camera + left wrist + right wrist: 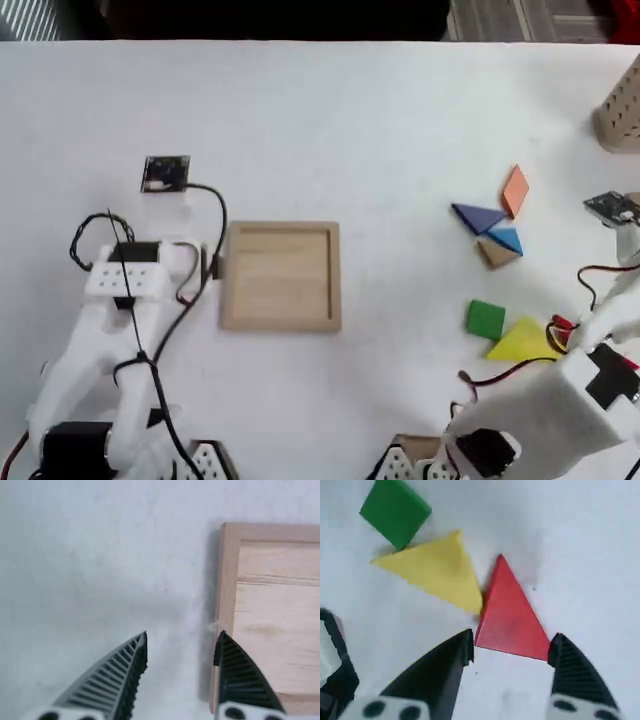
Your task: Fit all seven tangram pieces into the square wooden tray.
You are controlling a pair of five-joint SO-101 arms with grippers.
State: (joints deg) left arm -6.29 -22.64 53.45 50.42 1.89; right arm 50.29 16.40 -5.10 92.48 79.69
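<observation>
The square wooden tray (280, 318) lies mid-table with nothing in it. My left gripper (182, 640) hangs open at the tray's (227, 580) left rim, one finger over the rim and the other over bare table. To the right lie an orange parallelogram (515, 190), a dark blue triangle (477, 217), a light blue triangle (507, 240), a tan triangle (495, 254), a green square (485, 319) and a yellow triangle (522, 342). My right gripper (512, 639) is open, straddling the wide edge of a red triangle (512, 617) that touches the yellow triangle (437, 570). The green square (395, 510) lies beyond.
A small black board (165, 173) with a cable sits behind the left arm. A perforated wooden block (622, 110) stands at the far right edge, with another small board (612, 208) and red and black wires near the right arm.
</observation>
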